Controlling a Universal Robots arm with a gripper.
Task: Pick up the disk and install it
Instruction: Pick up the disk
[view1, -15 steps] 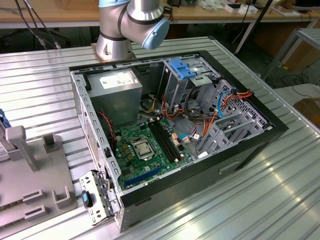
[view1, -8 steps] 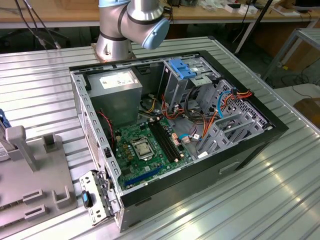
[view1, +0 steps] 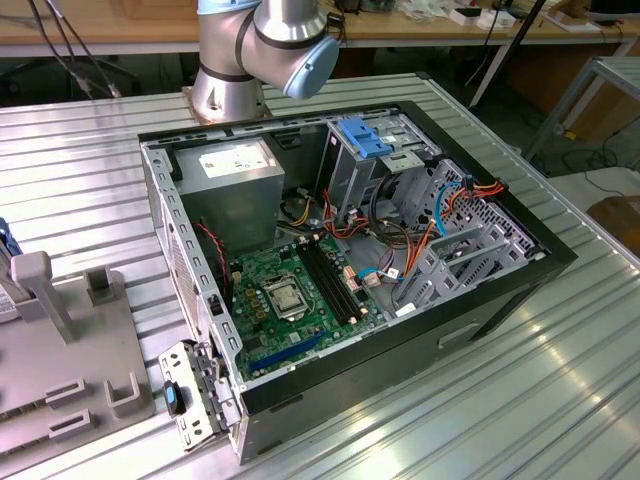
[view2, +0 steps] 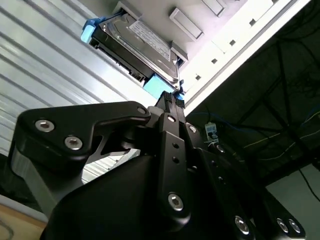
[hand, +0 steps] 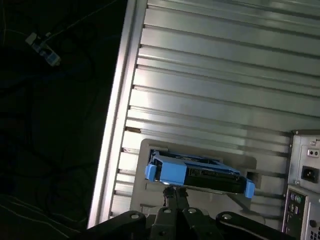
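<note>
The disk is sitting on its grey stand, just ahead of the gripper, not lifted yet. The gripper is shut, with nothing in it.

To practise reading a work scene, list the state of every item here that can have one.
disk, on edge in the grey holder, not installed.
pincer, close to the disk, aimed at it.
computer case, lying on its side, side panel off.
processor, bare, no cooler on it.

Silver arm, blue cap, black tool
</note>
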